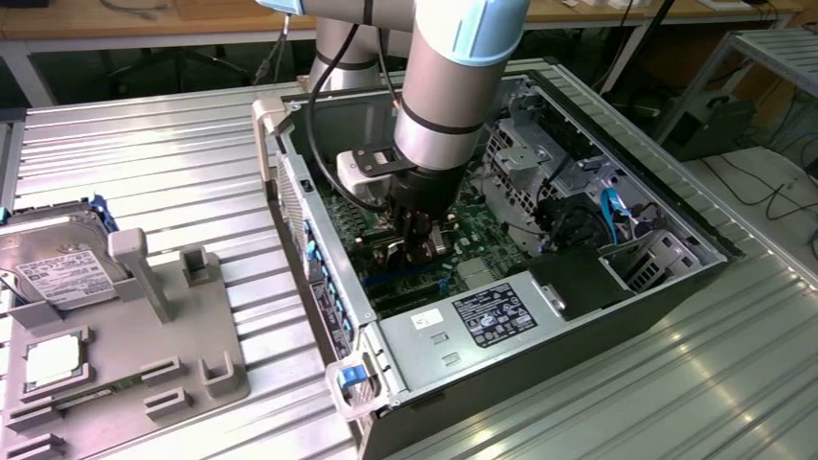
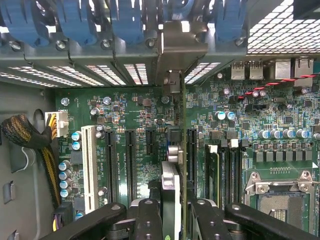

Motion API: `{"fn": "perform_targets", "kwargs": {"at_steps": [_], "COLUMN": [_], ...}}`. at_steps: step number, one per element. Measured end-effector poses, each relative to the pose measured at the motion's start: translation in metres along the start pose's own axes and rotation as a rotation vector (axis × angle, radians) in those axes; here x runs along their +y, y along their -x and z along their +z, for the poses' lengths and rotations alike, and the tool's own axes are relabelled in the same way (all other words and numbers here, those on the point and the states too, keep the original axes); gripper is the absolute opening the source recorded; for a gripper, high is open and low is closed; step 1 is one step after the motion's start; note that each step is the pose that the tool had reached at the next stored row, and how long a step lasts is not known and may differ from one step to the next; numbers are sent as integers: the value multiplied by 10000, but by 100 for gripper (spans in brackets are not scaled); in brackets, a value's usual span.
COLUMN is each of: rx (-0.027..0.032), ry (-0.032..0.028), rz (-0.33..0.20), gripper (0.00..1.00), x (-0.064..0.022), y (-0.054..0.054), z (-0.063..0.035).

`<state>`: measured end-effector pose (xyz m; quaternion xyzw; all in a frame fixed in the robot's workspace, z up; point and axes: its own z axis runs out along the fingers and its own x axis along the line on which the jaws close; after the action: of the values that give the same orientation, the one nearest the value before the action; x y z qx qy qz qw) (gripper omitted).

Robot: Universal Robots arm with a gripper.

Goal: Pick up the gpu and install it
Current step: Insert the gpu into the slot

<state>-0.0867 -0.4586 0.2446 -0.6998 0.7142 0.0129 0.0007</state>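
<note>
A robot arm reaches steeply down into an open computer case lying on its side on a ribbed metal worktop. Its wrist points straight at the motherboard on the case floor. The jaws are clamped on the gpu, which the wrist view shows edge-on as a thin green line held upright over the board. The card's silver bracket end sits against the case's rear wall, under a row of blue latches. The card hangs among the long black expansion slots; whether it is seated cannot be told.

Judged risks: if the card is slightly off its slot or tilted, downward pressure could bend the board or its connector. The bracket could also snag the case's rear wall, twisting the card in the grip.
</note>
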Motion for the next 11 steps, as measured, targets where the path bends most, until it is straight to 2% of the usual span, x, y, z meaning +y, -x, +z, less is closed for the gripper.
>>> {"fn": "perform_targets", "kwargs": {"at_steps": [11], "rx": [0], "ry": [0], "rz": [0], "gripper": [28], "x": [0], "y": [0], "z": [0]}}
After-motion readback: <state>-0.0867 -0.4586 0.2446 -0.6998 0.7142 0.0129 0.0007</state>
